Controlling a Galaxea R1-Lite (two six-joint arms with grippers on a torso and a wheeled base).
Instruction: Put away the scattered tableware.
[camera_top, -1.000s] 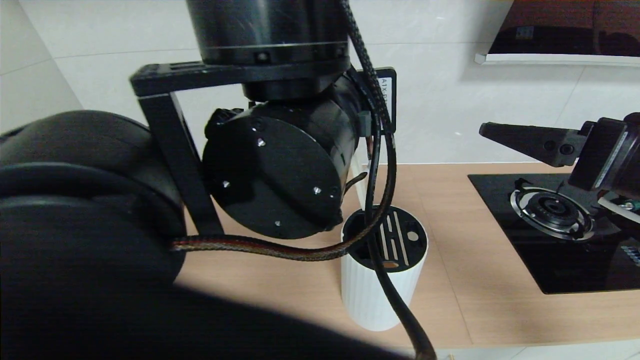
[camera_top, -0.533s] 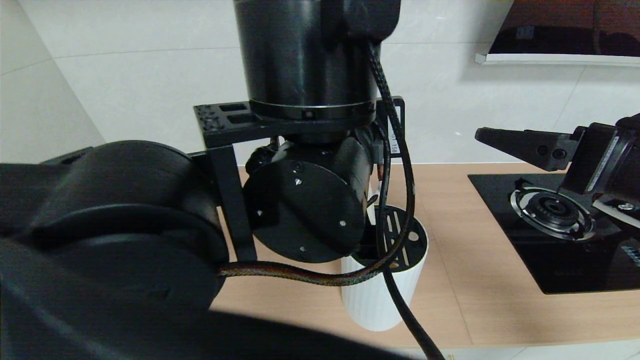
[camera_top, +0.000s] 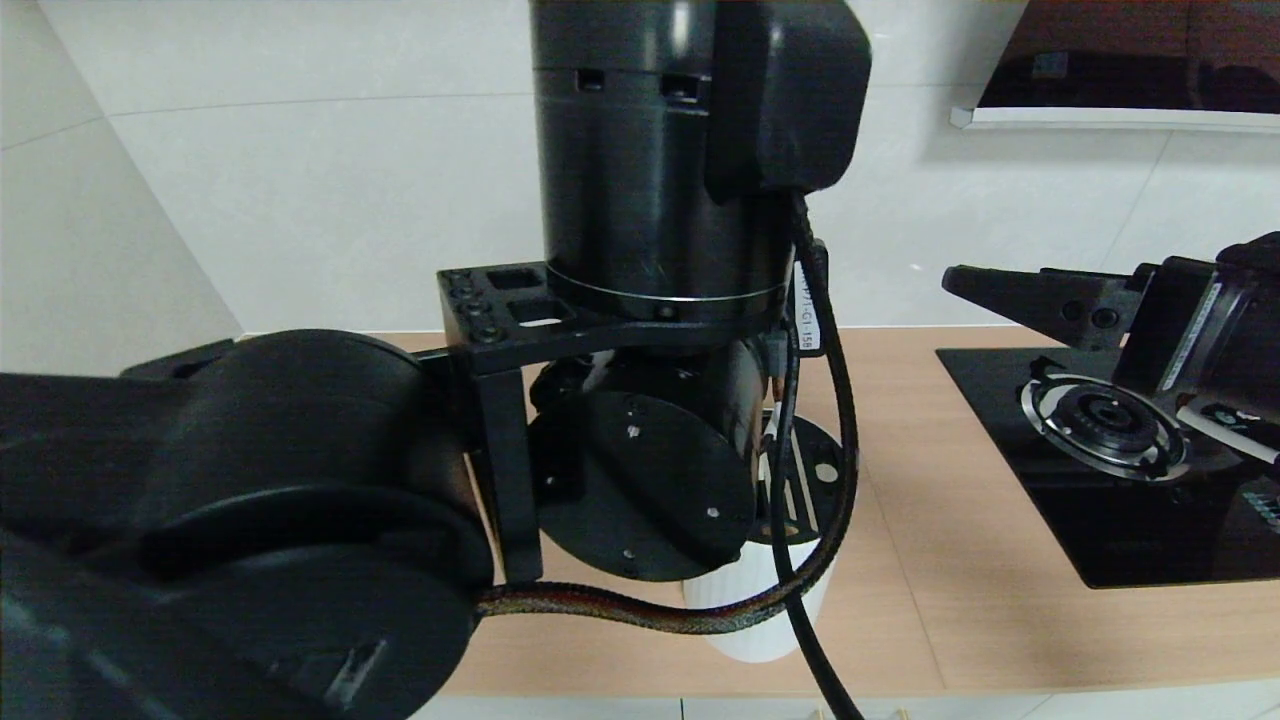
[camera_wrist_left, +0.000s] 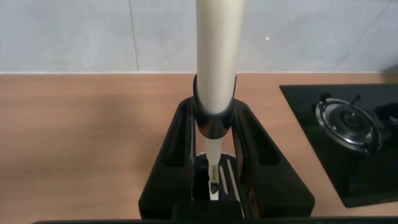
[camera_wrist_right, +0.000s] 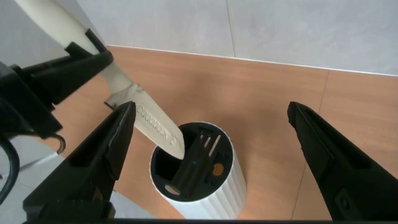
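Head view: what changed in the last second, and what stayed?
The left arm, its left gripper shut on the knife, moved toward the robot's right and down over the white knife holder, hiding more of it. The knife holder, the gas hob and the open right gripper hardly moved.

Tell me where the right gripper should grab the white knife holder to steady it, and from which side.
Grip the knife holder by its ribbed wall just below the rim, probably coming from the stove side. It stands upright and round, and the knife slants into its slotted top from the opposite side.
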